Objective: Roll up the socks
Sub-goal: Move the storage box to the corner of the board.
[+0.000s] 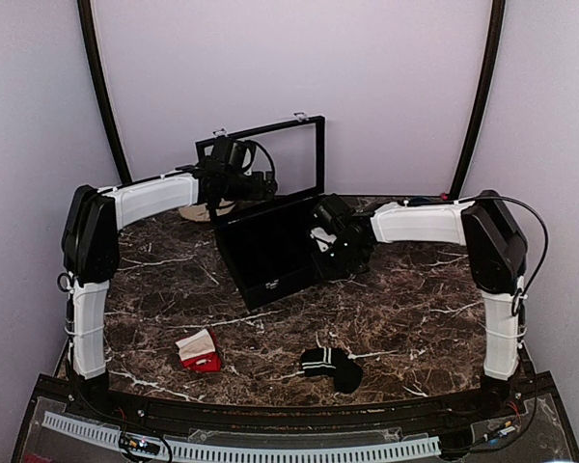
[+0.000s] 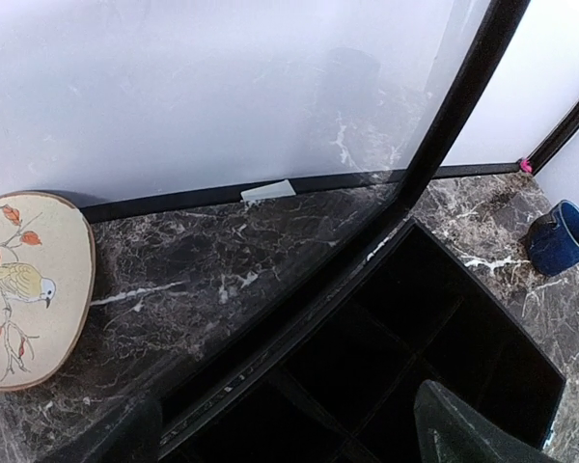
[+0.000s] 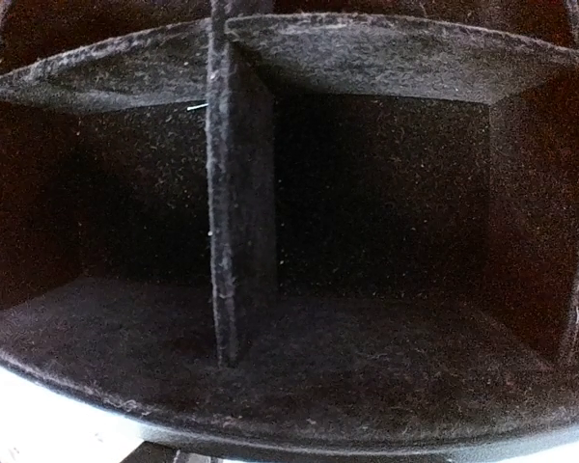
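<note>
The red socks (image 1: 201,351) with a cream cuff lie in a small bundle on the marble table near the front left, far from both grippers. My left gripper (image 1: 259,183) is at the back, by the raised glass lid (image 1: 280,154) of the black case (image 1: 270,256). In the left wrist view it (image 2: 289,429) is open wide, with the lid's frame (image 2: 367,251) running between the fingers (image 2: 458,429). My right gripper (image 1: 326,241) hangs over the case's right side. Its wrist view shows only felt compartments (image 3: 367,174) and no fingers.
A black sock with white stripes (image 1: 330,365) lies near the front centre. A round wooden disc with a painted bird (image 2: 29,289) lies at the back left, and it also shows in the top view (image 1: 208,210). A blue mug (image 2: 560,236) stands at the back right.
</note>
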You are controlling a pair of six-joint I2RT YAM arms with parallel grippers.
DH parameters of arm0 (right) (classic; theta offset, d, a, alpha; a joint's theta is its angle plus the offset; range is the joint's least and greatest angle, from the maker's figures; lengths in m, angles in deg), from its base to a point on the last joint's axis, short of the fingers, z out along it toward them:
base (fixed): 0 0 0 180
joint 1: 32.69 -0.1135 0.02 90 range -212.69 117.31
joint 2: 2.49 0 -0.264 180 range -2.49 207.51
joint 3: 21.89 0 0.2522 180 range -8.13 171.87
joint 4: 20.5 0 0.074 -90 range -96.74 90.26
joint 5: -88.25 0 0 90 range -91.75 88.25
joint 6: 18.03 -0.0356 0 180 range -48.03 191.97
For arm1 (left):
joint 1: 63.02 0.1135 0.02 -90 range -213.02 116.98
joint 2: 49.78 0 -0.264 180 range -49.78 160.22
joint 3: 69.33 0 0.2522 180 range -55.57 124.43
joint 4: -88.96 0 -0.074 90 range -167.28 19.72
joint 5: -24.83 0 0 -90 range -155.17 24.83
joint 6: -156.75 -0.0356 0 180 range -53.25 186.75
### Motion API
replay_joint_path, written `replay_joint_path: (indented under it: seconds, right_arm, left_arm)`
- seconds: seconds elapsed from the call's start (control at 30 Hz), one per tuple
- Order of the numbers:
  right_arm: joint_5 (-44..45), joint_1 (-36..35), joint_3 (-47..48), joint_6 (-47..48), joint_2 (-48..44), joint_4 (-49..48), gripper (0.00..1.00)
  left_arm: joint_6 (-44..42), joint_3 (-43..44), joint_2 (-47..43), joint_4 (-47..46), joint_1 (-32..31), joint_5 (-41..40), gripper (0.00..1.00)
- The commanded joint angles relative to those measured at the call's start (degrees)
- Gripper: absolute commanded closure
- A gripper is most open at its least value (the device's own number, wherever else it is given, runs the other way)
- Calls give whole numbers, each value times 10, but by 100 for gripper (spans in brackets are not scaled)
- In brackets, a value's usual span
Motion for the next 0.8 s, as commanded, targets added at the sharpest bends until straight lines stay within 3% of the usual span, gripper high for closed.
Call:
replay_joint_path:
  seconds: [0.0,0.53,0.77]
  right_arm:
    - [11,20,53,19,28,-62,62]
    - [13,47,133,25,84,-52,62]
    - [11,48,99,23,50,-53,54]
  left_arm:
    - [7,32,8,-7,9,10,6]
    - [13,79,36,0,17,21,6]
    - [20,104,34,24,17,40,6]
